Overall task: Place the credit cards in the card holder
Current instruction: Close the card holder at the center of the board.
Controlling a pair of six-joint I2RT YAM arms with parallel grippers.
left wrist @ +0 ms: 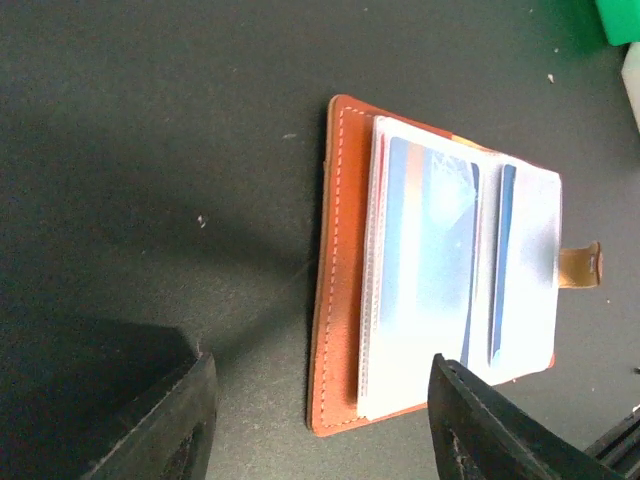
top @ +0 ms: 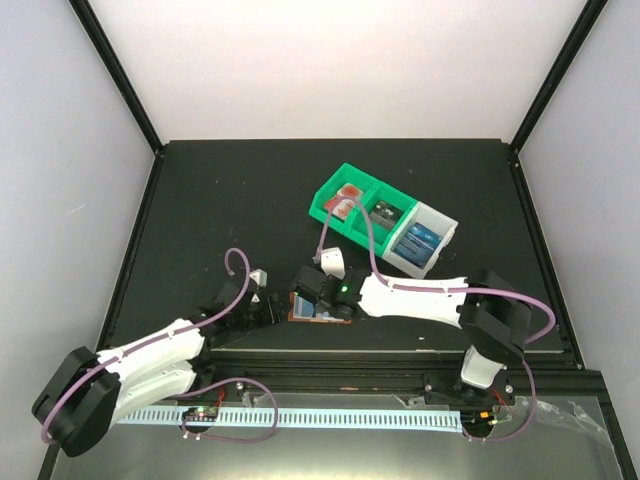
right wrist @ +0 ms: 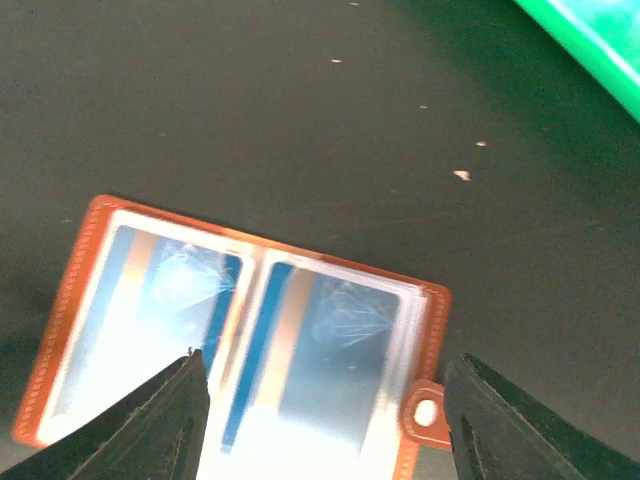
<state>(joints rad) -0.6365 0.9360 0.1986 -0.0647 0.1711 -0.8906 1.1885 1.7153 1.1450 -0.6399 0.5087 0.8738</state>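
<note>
Gaping wide over the card holder [right wrist: 240, 335], right end effector [right wrist: 325, 420] grips nothing.

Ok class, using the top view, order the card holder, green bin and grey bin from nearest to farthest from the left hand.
1. card holder, just right of the left hand.
2. green bin, farther back and right.
3. grey bin, farthest right, beside the green bin.
</note>
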